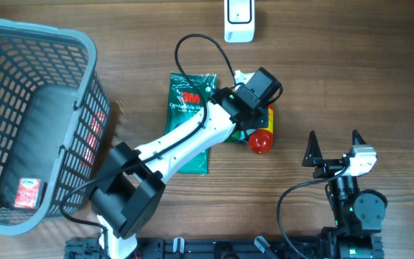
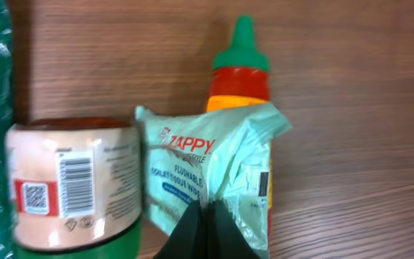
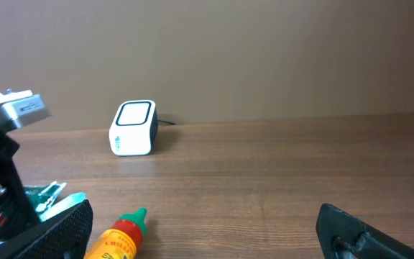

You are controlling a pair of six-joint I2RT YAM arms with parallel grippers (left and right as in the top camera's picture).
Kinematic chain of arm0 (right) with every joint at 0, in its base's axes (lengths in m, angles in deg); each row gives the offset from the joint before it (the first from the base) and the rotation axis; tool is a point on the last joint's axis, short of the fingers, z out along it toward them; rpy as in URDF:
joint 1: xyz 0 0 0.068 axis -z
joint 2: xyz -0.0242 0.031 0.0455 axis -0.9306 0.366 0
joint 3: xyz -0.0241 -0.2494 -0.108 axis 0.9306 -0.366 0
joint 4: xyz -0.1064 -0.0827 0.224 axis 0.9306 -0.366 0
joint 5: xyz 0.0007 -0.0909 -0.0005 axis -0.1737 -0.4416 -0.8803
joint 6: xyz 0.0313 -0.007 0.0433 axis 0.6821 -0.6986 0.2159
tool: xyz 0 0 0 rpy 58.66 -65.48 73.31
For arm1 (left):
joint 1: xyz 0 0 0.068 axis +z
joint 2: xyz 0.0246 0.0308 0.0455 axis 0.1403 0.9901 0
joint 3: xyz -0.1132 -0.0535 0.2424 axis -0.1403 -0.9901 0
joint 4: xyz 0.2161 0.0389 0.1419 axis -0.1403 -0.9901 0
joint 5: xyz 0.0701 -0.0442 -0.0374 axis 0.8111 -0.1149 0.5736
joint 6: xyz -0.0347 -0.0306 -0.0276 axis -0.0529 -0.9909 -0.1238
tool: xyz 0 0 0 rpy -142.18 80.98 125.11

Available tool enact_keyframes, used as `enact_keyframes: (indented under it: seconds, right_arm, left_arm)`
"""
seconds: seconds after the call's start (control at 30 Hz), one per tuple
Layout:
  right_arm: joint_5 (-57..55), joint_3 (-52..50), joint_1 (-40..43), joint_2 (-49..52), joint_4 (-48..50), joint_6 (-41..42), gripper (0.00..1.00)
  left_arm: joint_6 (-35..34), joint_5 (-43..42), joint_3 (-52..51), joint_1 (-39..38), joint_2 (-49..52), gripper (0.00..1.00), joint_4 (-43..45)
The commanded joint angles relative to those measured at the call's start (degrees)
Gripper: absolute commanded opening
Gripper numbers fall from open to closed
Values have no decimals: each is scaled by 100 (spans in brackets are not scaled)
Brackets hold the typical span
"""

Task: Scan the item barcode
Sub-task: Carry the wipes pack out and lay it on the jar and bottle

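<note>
My left gripper [image 2: 208, 223] is shut on the near edge of a pale green Zappy wipes pack [image 2: 207, 165], pinching its wrapper. Overhead, that gripper [image 1: 254, 119] reaches over the pile at the table's middle. Beside the pack lie a jar [image 2: 74, 183] with a barcode facing up and, behind it, an orange sauce bottle [image 2: 240, 68] with a green cap. The white barcode scanner [image 1: 239, 18] stands at the far edge and shows again as the scanner [image 3: 132, 128] in the right wrist view. My right gripper [image 1: 334, 147] hovers open, holding nothing, near the front right.
A grey mesh basket [image 1: 34, 122] fills the left side with small red-and-white packs inside. A green 3M pack [image 1: 189, 108] lies flat under the left arm. The sauce bottle [image 3: 117, 237] lies just left of my right gripper's left finger [image 3: 56, 230].
</note>
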Motion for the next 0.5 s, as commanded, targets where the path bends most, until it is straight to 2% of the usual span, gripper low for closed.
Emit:
enact_keyframes:
  seconds: [0.0,0.03,0.13,0.2,0.3,0.47]
  right_arm:
    - [70,-7,4,-35,26,-72,100]
    - [70,-7,4,-35,26,-72,100]
    - [70,-7,4,-35,26,-72,100]
    - [70,-7,4,-35,26,-72,100]
    - [72,-7,4,-35,26,-70,100]
    - [70,-7,4,-35,28,-72,100]
  left_arm:
    - [136,254,87,15,-13,17,-66]
    - [136,251,98,15,-42,23,-61]
    - [138,251,238,15,-216,52,-109]
    - [153,256,358,17,-348,65,-155]
    - [317,295,595,70,-678,75,-269]
    - [332,632,973,393,-1357,77,-660]
